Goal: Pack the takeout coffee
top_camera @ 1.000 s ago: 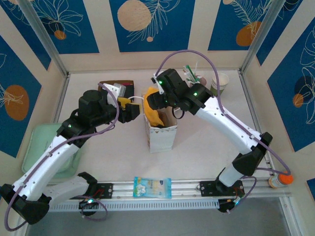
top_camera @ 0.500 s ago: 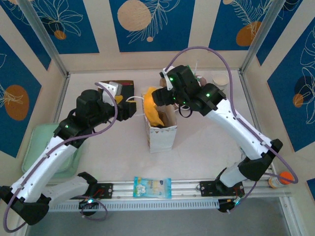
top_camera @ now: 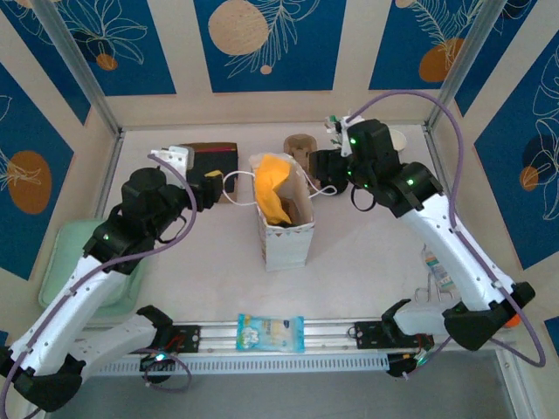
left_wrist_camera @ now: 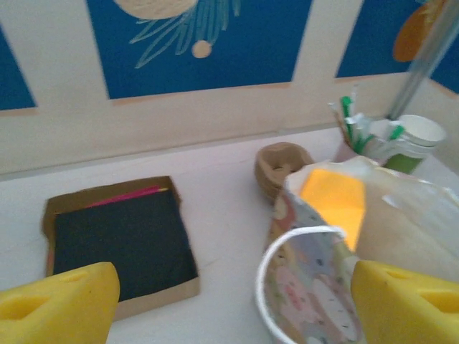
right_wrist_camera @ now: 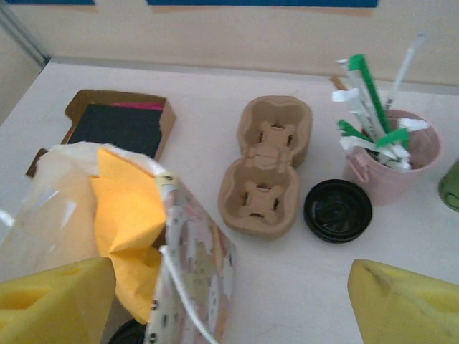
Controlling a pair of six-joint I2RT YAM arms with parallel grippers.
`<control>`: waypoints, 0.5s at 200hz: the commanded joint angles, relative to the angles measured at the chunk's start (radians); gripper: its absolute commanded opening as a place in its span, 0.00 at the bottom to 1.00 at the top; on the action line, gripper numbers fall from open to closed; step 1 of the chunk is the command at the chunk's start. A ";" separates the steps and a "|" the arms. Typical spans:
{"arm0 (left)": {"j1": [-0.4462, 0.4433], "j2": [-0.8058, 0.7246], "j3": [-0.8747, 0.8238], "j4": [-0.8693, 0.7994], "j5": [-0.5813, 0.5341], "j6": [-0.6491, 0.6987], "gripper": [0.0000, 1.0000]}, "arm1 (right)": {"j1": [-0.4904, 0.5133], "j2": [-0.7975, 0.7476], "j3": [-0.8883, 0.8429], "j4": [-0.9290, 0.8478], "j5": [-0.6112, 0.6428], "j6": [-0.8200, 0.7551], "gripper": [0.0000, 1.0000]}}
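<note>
From above, the bag (top_camera: 284, 231) stands open in the middle of the tabletop (top_camera: 367, 253) with a yellow sheet (top_camera: 272, 188) poking out of its mouth. The left fingers (top_camera: 214, 181) hang just left of the bag, close to its white handle (top_camera: 236, 185). The right fingers (top_camera: 321, 162) hang just right of the bag's mouth. A brown holder (top_camera: 299, 144) lies behind the bag, and a box (top_camera: 210, 155) with a black inside lies behind the left fingers. A green tray (top_camera: 61, 262) sits at the left edge under the left arm. A snack packet (top_camera: 271, 332) lies on the rail at the near edge.

From the left wrist, the left fingers (left_wrist_camera: 57, 301) stand wide apart and grip nothing. The handle (left_wrist_camera: 294, 236) loops in the space beyond them, at the bag (left_wrist_camera: 315, 287). The box (left_wrist_camera: 122, 240) lies to the left and the holder (left_wrist_camera: 281, 166) lies past the bag. The coffee cup (left_wrist_camera: 414, 136) stands upright at the far right near the back wall, just beside the pink cup (left_wrist_camera: 348, 152) of utensils.

From the right wrist, the right fingers (right_wrist_camera: 54, 297) are spread wide too, with nothing between them. The bag (right_wrist_camera: 193, 279) and its yellow sheet (right_wrist_camera: 129, 215) sit at lower left. Beyond them lie the box (right_wrist_camera: 118, 125) and the holder (right_wrist_camera: 267, 166). A black lid (right_wrist_camera: 337, 210) lies between the holder and the pink cup (right_wrist_camera: 393, 168). The coffee cup (right_wrist_camera: 452, 185) shows as a slice of green at the right edge, just right of the pink cup.
</note>
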 commanded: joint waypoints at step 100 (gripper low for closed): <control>-0.006 -0.093 -0.203 0.228 -0.315 0.120 1.00 | -0.161 -0.270 -0.341 0.181 0.016 0.000 0.89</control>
